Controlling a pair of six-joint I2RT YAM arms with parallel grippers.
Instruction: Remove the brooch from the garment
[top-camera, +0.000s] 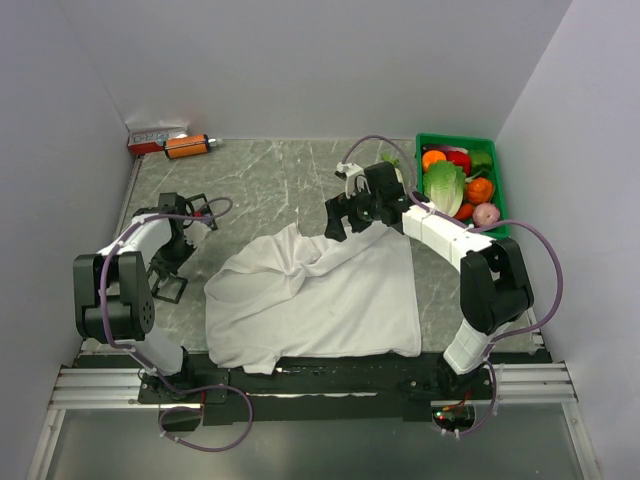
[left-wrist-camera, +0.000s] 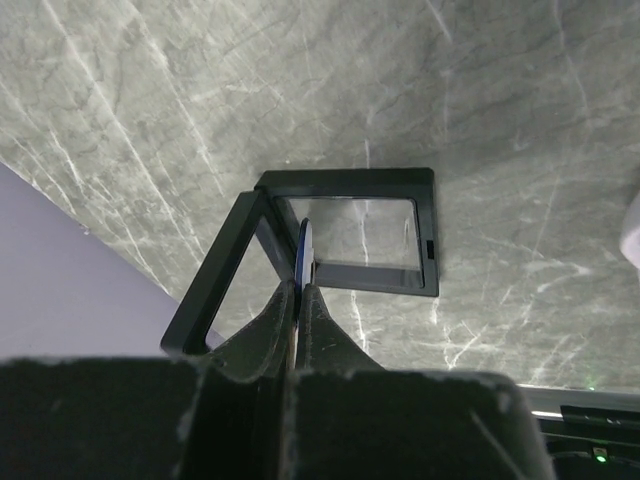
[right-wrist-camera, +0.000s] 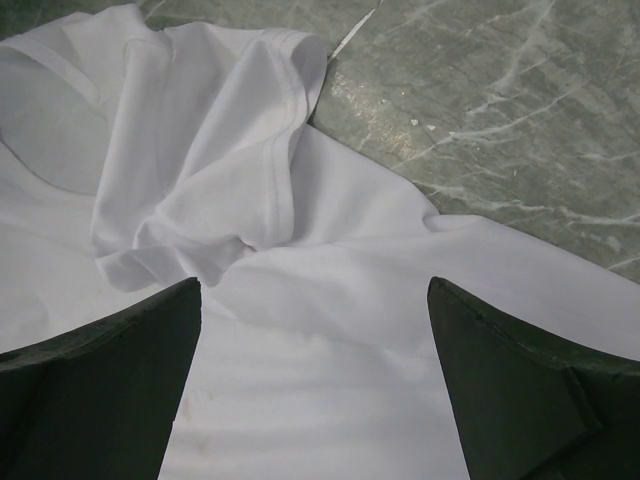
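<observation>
Already the brooch (left-wrist-camera: 304, 250) is off the garment (top-camera: 320, 290), so I judge that the removal itself is done and only the setting down is left. The left gripper (left-wrist-camera: 300, 290) has its jaws pressed together on the brooch. It holds the small blue disc on its edge, so from the left wrist view only a thin blue line is seen. Directly under it lies a black frame (left-wrist-camera: 350, 178) on the counter (top-camera: 270, 180), opened like a hinged case, well apart from the garment. The right gripper (right-wrist-camera: 312, 290) hovers over the wrinkled white cloth with its jaws wide apart and holds nothing.

To do this step well, I would bring the left arm down slowly until the disc is just above the clear pane inside the frame. A disc released on its edge can roll or jump away, so it seems better to tilt the wrist first, so that the flat side faces the pane. Then the jaws should part only a little and gently. The raised half of the frame is near the fingers (left-wrist-camera: 270, 320), so the descent should avoid pushing it.
</observation>
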